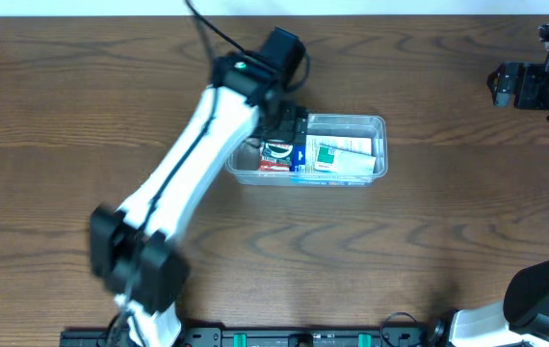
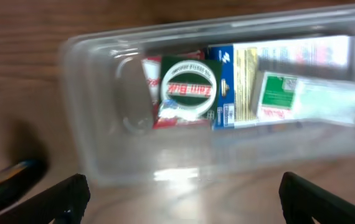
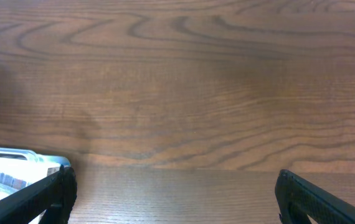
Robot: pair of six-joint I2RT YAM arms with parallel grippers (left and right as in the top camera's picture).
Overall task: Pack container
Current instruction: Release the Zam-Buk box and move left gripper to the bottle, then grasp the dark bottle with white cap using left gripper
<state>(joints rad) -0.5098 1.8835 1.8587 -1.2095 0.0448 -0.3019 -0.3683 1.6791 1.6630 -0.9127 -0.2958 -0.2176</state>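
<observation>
Base: left arm (image 1: 188,164) rooted at 7 o'clock, stretched diagonally toward desk (image 1: 448,241) centre.
Left claw (image 2: 184,193): released, fingers (image 2: 65,194) wide, above container's (image 1: 382,146) 9 o'clock end.
Container: desk centre, packets (image 1: 337,154) inside.
Right claw (image 3: 174,190): released, empty, at 2 o'clock, well apart.

right hand (image 3: 174,185) spread wide, wood table (image 3: 177,81), container (image 3: 15,157) corner lower left

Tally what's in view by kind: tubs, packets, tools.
container: 1
packets inside it: 3 visible (red packet with round green logo, blue-edged packet, white packet with green label); more may be hidden underneath
tools: 2 (left tool, right tool), both open
Total: 6
</observation>
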